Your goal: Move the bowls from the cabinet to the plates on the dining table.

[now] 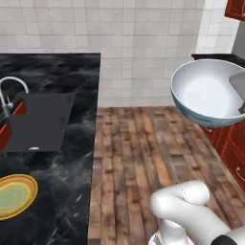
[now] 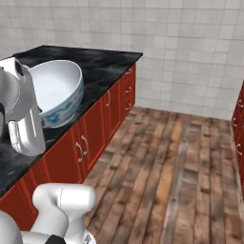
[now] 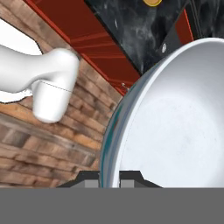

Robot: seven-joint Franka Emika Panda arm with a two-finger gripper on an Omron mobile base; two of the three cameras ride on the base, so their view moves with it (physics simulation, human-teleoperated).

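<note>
A: Holding a bowl, is it? I see the gripper (image 3: 109, 177) with its two fingers either side of a rim.

B: Yes. The jaws are clamped on the rim of the white bowl (image 3: 175, 127), one finger inside and one outside the wall. The bowl is glossy white inside, with a pale blue tint on the outer wall.

A: Where is the bowl in the room?

B: Up in the air, carried by the arm. In the left base view the white bowl (image 1: 208, 93) hangs above the wooden floor (image 1: 139, 162), at the right of the picture, tilted so its inside faces the camera. In the right base view the same bowl (image 2: 55, 90) shows in front of the black marble top (image 2: 95, 64), just beside the white hand.

A: And the plates?

B: One orange-yellow plate (image 1: 14, 196) lies flat on the black marble dining table (image 1: 62, 182), well apart from the bowl. It also shows as a small yellow patch (image 3: 153, 2) at the top edge of the hand view. Nothing lies on it.

A: Anything else on that table?

B: A dark sink (image 1: 36, 122) with a curved silver tap (image 1: 9, 93), beyond the plate.

A: Any cabinets?

B: Red fronts with silver handles (image 2: 102, 126) run below the marble top in the right base view.
</note>
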